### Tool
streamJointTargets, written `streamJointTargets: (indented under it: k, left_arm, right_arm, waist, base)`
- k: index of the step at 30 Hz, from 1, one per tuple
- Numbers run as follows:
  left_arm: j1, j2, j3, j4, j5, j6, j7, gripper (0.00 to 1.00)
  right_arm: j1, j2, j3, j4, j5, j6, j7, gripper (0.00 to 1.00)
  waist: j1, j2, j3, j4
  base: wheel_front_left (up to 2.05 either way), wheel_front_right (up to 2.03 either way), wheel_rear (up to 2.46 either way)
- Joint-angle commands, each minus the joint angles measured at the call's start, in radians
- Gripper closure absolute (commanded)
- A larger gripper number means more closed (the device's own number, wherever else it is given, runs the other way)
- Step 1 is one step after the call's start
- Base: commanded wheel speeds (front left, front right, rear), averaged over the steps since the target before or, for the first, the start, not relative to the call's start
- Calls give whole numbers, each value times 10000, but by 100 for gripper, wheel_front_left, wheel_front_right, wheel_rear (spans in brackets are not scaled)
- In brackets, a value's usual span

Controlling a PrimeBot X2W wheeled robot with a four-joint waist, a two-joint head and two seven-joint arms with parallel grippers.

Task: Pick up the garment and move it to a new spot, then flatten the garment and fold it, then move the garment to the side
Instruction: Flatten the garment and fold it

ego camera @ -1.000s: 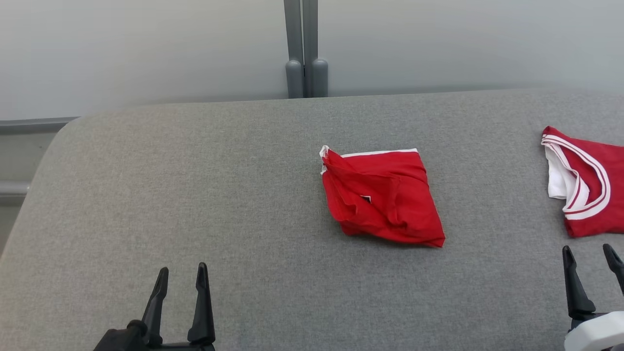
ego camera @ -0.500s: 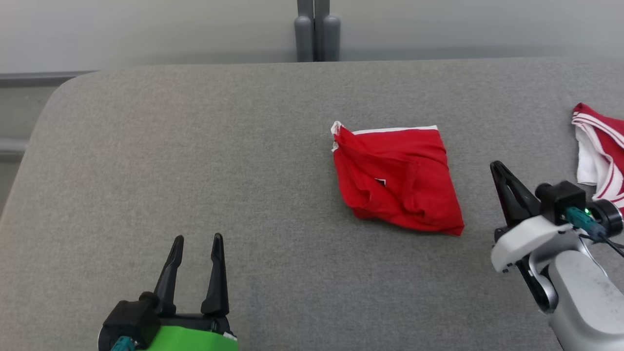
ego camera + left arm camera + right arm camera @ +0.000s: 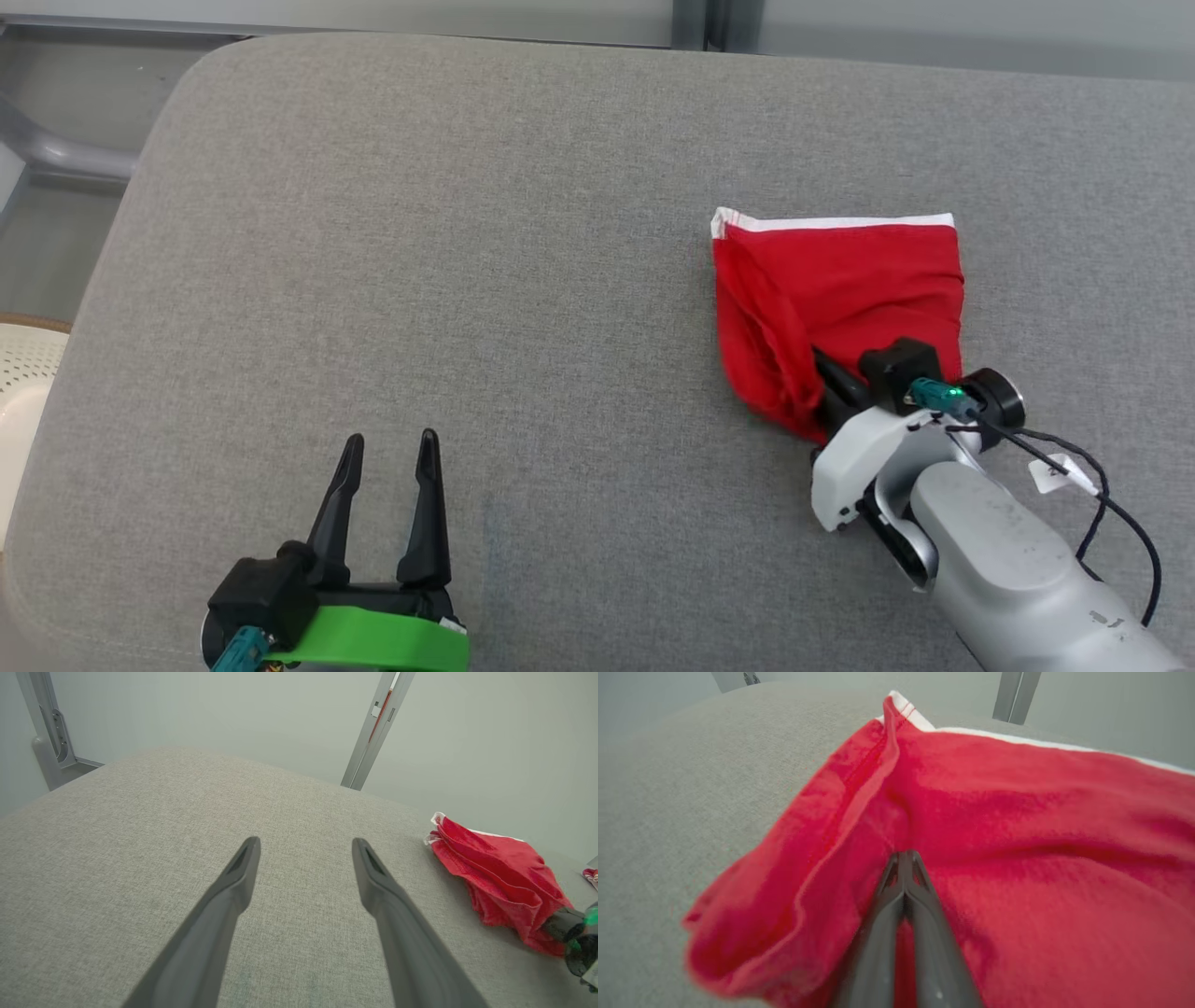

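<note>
Firmly closed, the right gripper (image 3: 904, 855) has its two dark fingers pressed together, the tips touching a crease in the garment (image 3: 1031, 826); whether any cloth is caught between them cannot be told. Soft red knit lies bunched around and beyond the tips, and a stitched hem stands up as a ridge to their left. A straight white band (image 3: 840, 223) runs along the edge farthest from the fingers. Underneath is a grey, coarse-woven padded surface (image 3: 448, 233) with a rounded corner. Well apart to the left, the left gripper (image 3: 391, 437) hovers over bare weave, fingers spread wide, holding nothing.
</note>
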Motion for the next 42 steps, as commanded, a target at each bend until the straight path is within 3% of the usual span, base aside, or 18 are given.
streamJointTargets:
  k: [1,7,13,21,28,31,34,35,37,38,42]
  left_arm:
    - [-189,16,14,-14,-88,65,-26,0]
    - [-205,16,-66,-8,-78,87,-26,0]
    - [-52,16,-50,18,-22,88,-26,0]
    - [-109,18,-99,51,-66,59,-26,0]
    - [137,18,58,78,-64,66,-26,0]
    - [239,16,136,58,-77,49,-26,0]
    - [403,21,256,74,64,-11,-24,0]
    - [460,21,337,80,138,-28,-26,0]
    - [559,19,518,95,223,-60,-26,0]
    - [618,21,579,110,294,-100,-26,0]
    - [890,19,938,306,580,-300,-26,0]
  right_arm:
    - [-95,81,322,-77,101,2,-35,100]
    - [-115,116,1474,-626,315,2,-34,100]
    - [248,103,1656,-1263,-40,2,-35,100]
    - [528,291,2429,-863,-10,2,-36,100]
    - [908,263,2922,-1323,234,1,-36,100]
    - [1105,172,2819,-1741,348,1,-37,100]
    - [1465,2,1793,-2508,239,1,-37,100]
    - [1728,-40,1304,-2892,138,1,-37,97]
    - [2238,-211,481,-3647,-202,1,-35,43]
    - [2477,-311,74,-3979,-353,1,-37,0]
    - [3777,-705,-1755,-5225,-986,1,-37,0]
  waist:
    - [0,0,23,20]
    - [0,0,-30,-105]
    - [0,0,-146,-298]
    - [0,0,-272,-335]
    - [0,0,-515,-452]
    - [0,0,-701,-662]
    - [0,0,-961,-938]
    - [0,0,-1056,-1057]
    - [0,0,-1267,-1265]
    - [0,0,-1356,-1350]
    - [0,0,-1844,-1718]
  base:
    - [0,0,0]
    - [0,0,0]
    - [0,0,0]
    - [0,0,0]
    - [0,0,0]
    - [0,0,0]
    - [0,0,0]
    - [0,0,0]
    - [0,0,0]
    - [0,0,0]
    - [0,0,0]
